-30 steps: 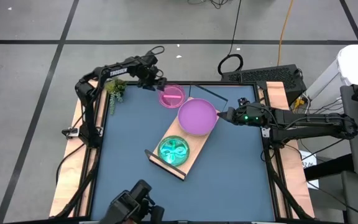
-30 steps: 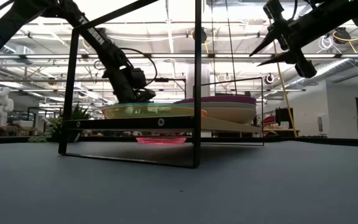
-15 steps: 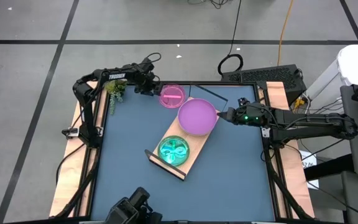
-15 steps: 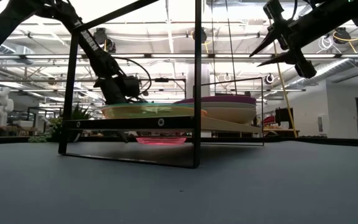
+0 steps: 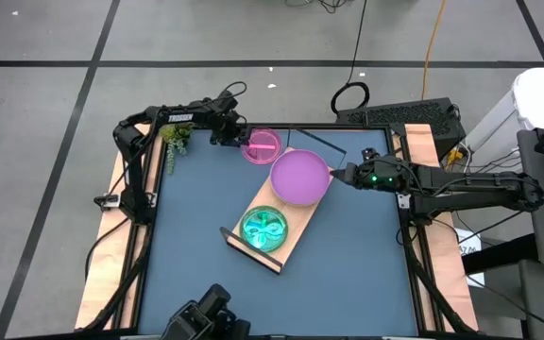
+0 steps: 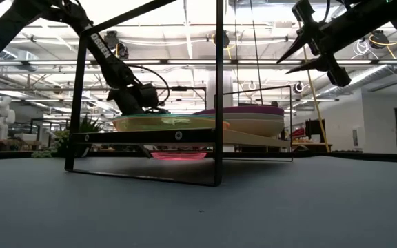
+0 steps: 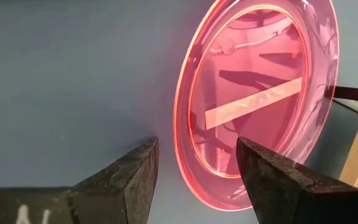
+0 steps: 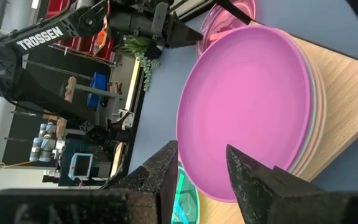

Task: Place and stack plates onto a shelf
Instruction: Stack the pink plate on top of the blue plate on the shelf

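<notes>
one pink plate [image 5: 262,145] on table | shelf [image 5: 274,219]: two stacks | both grippers' fingers open

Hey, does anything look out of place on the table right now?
One thing: the pink plate lies on the table mat by the shelf's far end, not on it like the purple stack and green stack. The open left gripper is at its rim.
</notes>
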Motion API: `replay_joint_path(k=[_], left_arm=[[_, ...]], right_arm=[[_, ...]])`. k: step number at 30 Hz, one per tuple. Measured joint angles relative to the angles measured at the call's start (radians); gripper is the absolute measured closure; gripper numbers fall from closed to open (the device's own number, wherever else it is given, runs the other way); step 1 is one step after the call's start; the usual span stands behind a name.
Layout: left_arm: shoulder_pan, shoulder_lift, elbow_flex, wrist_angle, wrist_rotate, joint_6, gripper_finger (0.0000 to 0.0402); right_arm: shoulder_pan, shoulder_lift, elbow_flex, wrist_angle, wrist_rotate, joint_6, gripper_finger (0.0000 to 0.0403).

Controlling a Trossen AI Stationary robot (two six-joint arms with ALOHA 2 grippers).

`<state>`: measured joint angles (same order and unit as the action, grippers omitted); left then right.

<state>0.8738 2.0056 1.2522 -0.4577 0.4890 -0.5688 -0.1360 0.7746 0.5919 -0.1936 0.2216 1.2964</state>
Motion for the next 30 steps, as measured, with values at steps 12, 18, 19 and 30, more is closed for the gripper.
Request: replay_joint_path(k=[12,18,19,30], left_arm=[[-0.006,0.003,-0.003,0.047,0.002,-0.015,0.0214],[-0.007,0.004,-0.003,0.048,-0.026,-0.005,0.0273],[-0.007,0.004,-0.003,0.048,-0.031,-0.005,0.0283],[-0.007,0.004,-0.003,0.049,-0.052,0.024,0.0326]], right_arm=[[0.000,0.000,0.000,-0.005,0.014,-0.003,0.0282],[0.000,0.000,0.000,-0.006,0.014,-0.004,0.0282],[0.000,0.000,0.000,-0.006,0.013,-0.007,0.0282],[0.000,0.000,0.000,-0.006,0.013,-0.007,0.0282]])
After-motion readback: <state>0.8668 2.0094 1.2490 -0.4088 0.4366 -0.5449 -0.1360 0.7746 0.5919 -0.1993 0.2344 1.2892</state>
